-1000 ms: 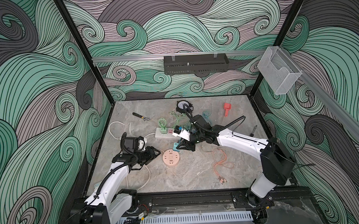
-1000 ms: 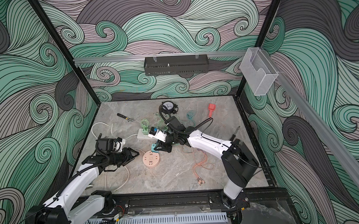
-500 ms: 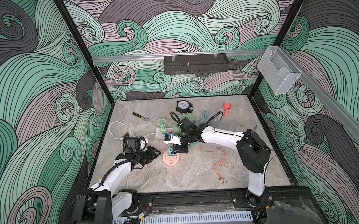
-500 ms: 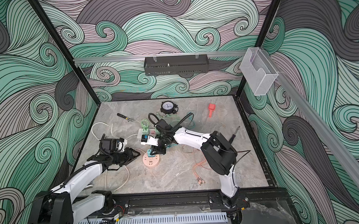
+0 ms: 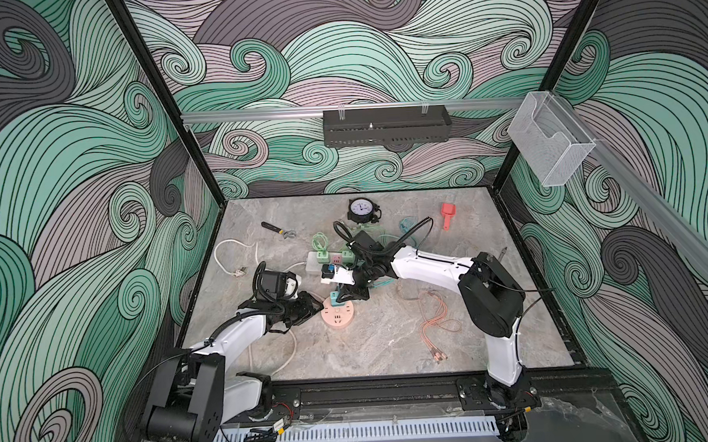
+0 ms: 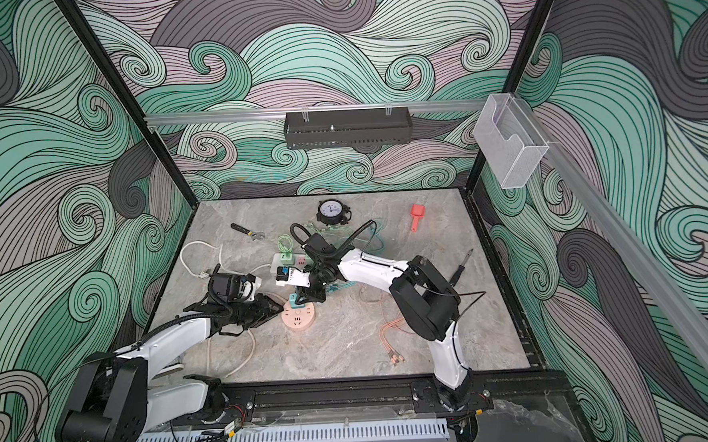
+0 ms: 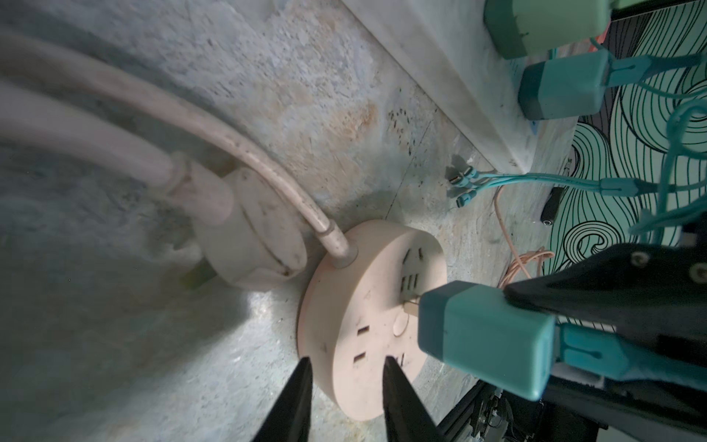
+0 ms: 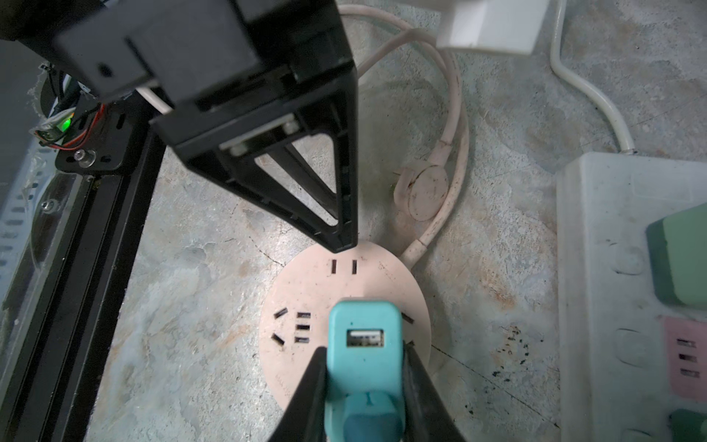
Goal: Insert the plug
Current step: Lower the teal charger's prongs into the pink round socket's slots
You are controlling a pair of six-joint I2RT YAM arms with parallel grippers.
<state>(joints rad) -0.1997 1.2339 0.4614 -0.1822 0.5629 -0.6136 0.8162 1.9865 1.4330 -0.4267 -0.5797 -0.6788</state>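
Teal plug [image 8: 363, 336], pinched upright in the right claw [image 8: 363, 354], hangs prongs-down just above the pink round socket [image 8: 306, 283] lying on the surface [image 8: 183, 275], while the left claw [image 7: 347, 361], slightly spread, rests at the socket's rim.

The round socket [image 5: 339, 314] lies mid-tabletop [image 5: 372, 354], with the power strip [image 5: 317, 262] just behind it. The plug [image 5: 334, 296] sits over the socket's rear part, in the right tool [image 5: 345, 296]. The left tool [image 5: 318, 306] sits at the socket's left edge. A cable bundle [image 5: 432, 324] lies to the right.
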